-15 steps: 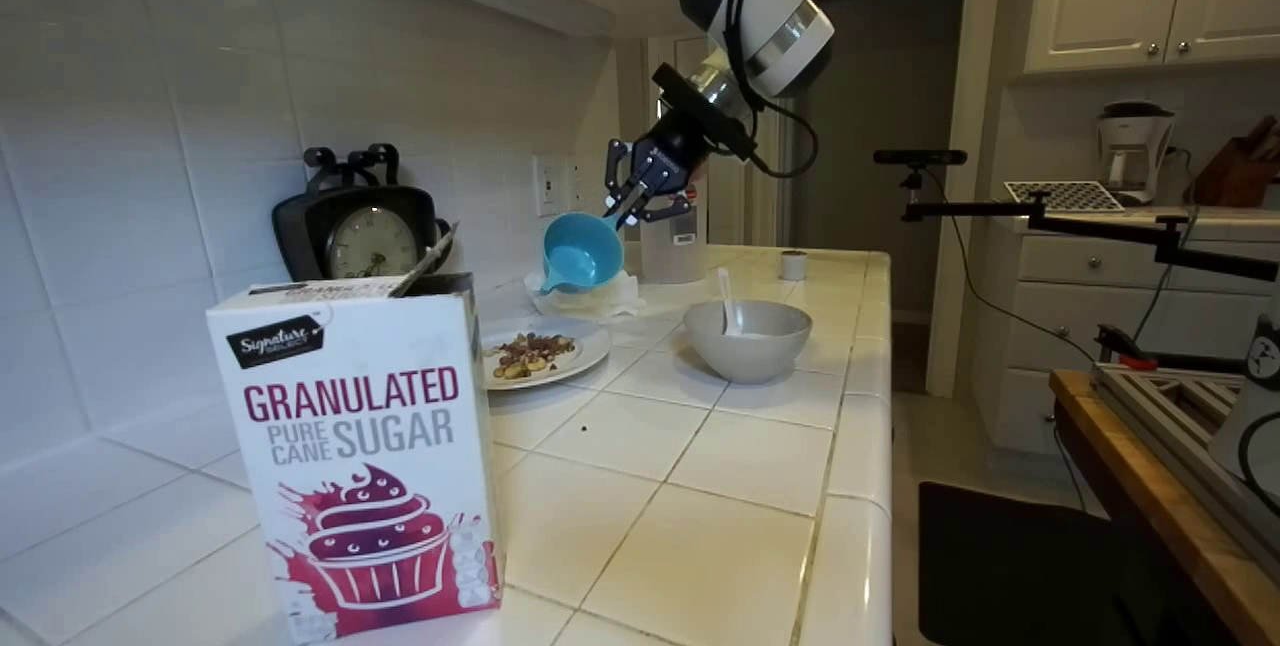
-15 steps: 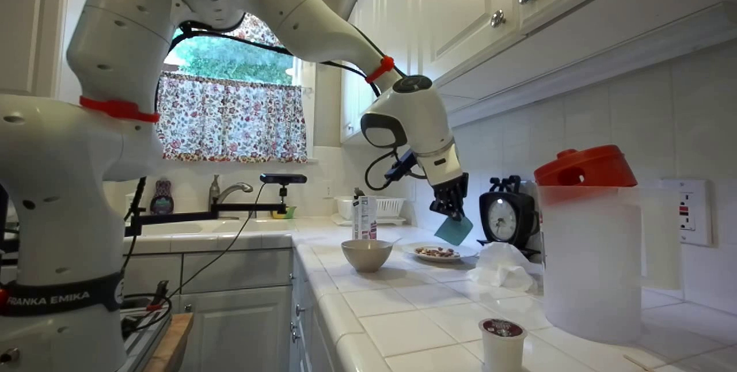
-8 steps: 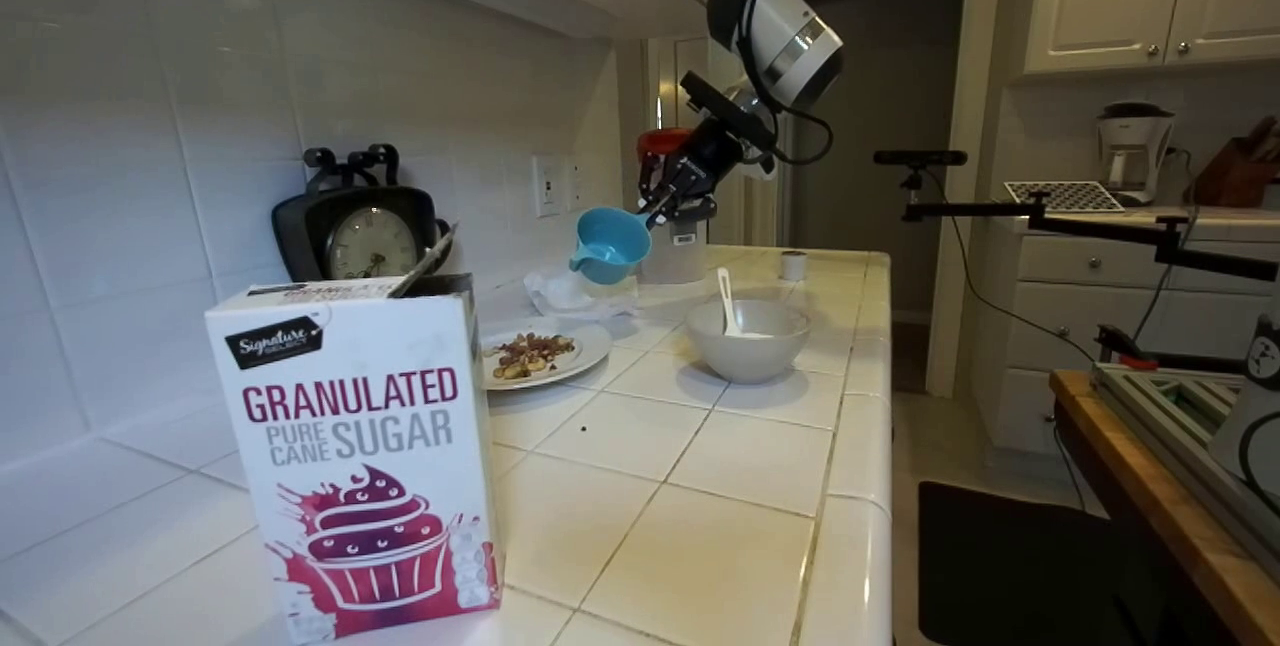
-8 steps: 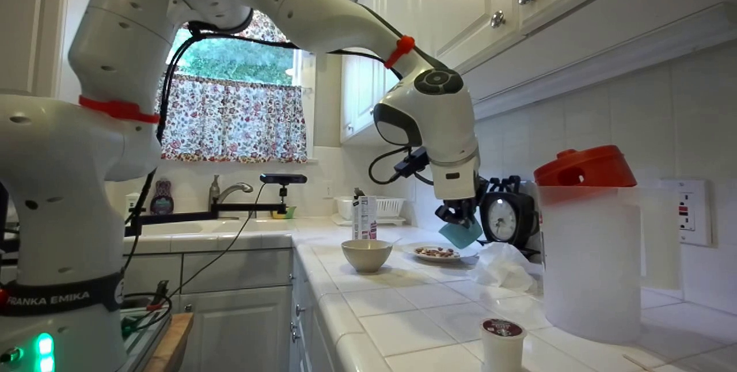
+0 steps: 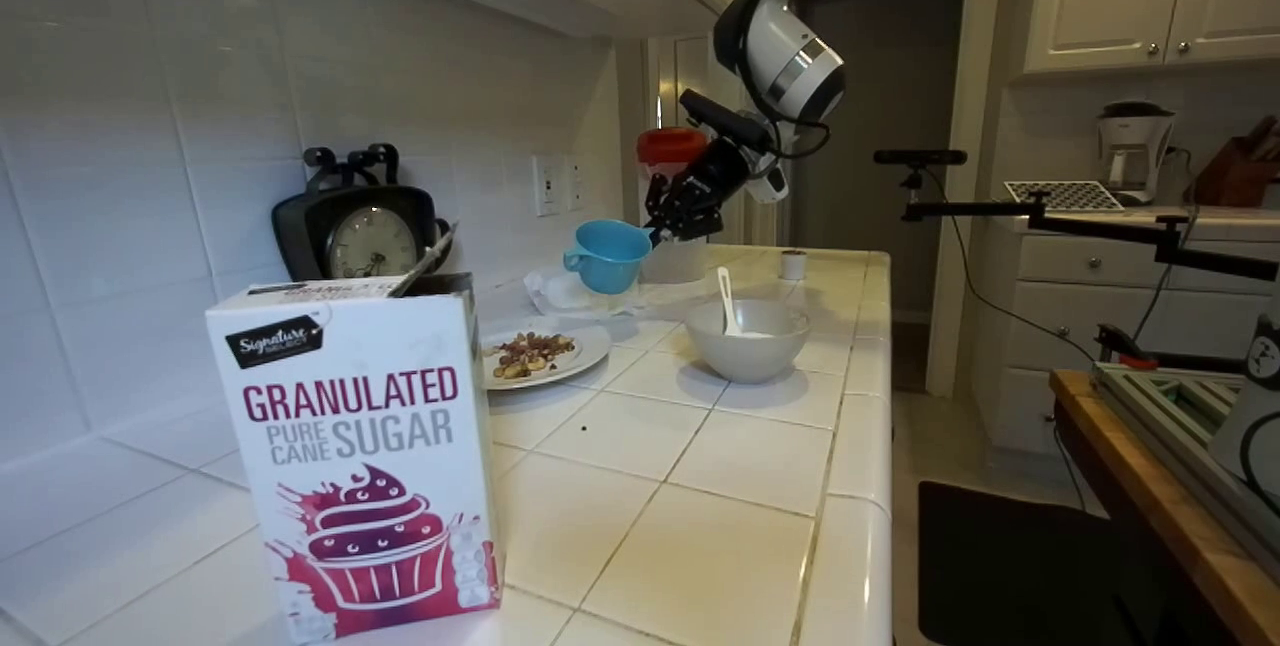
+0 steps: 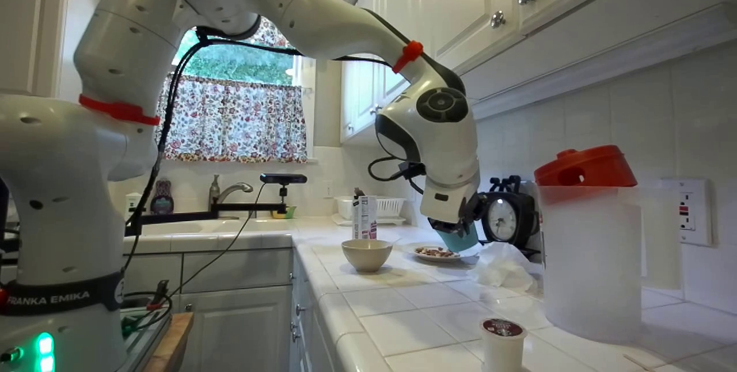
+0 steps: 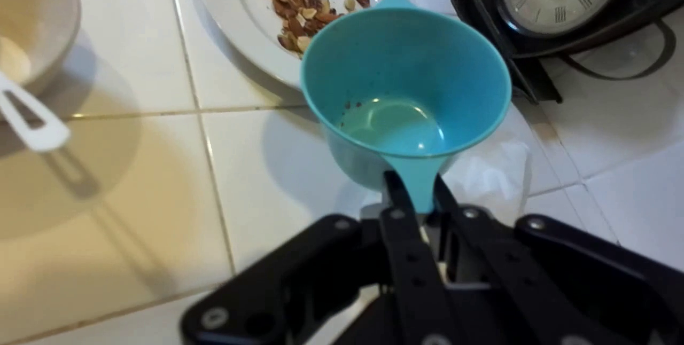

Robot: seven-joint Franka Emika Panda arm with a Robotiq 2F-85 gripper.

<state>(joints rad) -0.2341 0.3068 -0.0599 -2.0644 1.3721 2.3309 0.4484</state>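
Observation:
My gripper [image 7: 416, 190] is shut on the short handle of a light blue measuring cup [image 7: 411, 72]. The cup also shows in both exterior views [image 5: 612, 254] [image 6: 460, 238], held above the counter and slightly tilted. Its inside shows only a few small dark specks. A white plate [image 7: 227, 19] with mixed nuts [image 7: 302, 6] lies just beyond the cup in the wrist view. A grey bowl [image 5: 750, 346] with a white spoon [image 5: 728, 296] in it stands beside the plate. A crumpled white paper [image 6: 502, 268] lies near, partly hidden behind the cup in the wrist view.
A sugar box [image 5: 360, 466] stands on the tiled counter. A black clock is by the wall. A frosted pitcher with a red lid [image 6: 587, 170] and a small pod cup [image 6: 502, 343] stand on the counter. Cabinets [image 6: 466, 9] hang above.
The gripper and cup have moved away from the sugar box, toward the pitcher. The cup has turned from steeply tipped to nearly upright. A green light now shows on the arm's base.

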